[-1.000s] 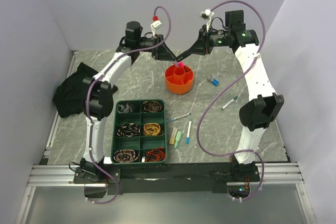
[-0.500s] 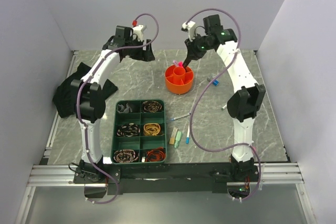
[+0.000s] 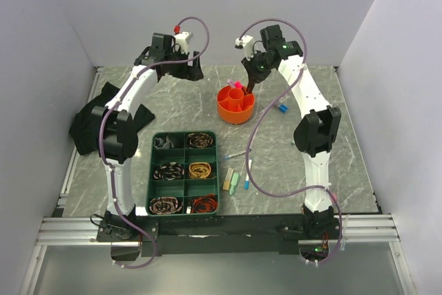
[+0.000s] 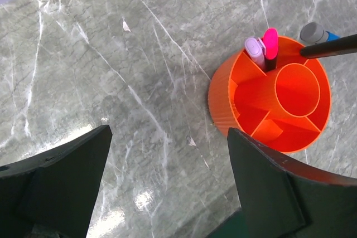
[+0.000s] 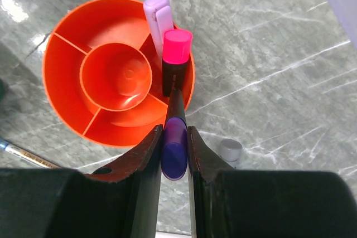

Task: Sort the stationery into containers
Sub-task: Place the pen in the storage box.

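**While our right jaws pinch a purple marker, our left jaws gape empty**

Nearest us, flat beige and pale green blocks [image 3: 235, 183] and thin pens [image 3: 247, 173] lie loose on the veined grey table [image 3: 345, 143], right of a green compartment tray [image 3: 184, 172]. Farther back stands the round, ribbed orange plastic pot [image 3: 235, 103], with a pink-capped marker [image 5: 176, 54] and a lilac marker [image 5: 158, 15] upright in one outer section. Over its far rim our right gripper [image 5: 175, 132] is nearly closed on a purple-capped black marker [image 5: 174, 151], tip down beside the pink one. Far left, our left gripper [image 4: 167, 137] is spread wide and holds nothing.
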You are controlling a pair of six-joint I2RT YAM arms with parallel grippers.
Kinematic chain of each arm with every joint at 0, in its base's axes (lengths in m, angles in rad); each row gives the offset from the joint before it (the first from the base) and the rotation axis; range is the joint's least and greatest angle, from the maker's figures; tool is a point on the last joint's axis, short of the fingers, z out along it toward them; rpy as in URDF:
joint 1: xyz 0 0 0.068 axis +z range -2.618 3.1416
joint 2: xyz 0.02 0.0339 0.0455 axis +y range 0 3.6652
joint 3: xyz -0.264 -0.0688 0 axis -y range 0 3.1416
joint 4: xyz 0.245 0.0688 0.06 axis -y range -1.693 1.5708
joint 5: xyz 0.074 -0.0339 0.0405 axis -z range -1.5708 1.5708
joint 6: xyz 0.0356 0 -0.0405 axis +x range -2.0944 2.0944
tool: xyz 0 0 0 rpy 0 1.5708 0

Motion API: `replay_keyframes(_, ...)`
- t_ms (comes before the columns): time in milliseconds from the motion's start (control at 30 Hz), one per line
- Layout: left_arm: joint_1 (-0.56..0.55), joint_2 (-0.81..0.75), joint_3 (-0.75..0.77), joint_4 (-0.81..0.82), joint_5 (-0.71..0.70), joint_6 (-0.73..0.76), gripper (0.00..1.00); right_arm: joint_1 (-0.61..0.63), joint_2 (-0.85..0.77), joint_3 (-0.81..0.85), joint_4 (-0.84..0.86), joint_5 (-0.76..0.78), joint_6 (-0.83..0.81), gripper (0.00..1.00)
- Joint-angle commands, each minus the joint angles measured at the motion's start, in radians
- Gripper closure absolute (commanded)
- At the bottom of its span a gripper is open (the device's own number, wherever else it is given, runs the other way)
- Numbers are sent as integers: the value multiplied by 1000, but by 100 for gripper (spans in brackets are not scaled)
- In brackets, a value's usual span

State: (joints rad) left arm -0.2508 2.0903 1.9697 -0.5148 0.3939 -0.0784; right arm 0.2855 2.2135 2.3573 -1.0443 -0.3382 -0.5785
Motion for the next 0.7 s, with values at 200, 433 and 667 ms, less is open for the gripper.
replay_keyframes(200,-16,-15,43,-1,-41,20,7,30,64,57,17,19,-20,100)
replay_keyframes(433,-19,-9,23,9,-243,-49,1,49,89,-1,26,27,-18,100)
replay_keyframes(667,-21,-30,-18,10,-294,-52,0,53,110,-7,39,39,-11,100)
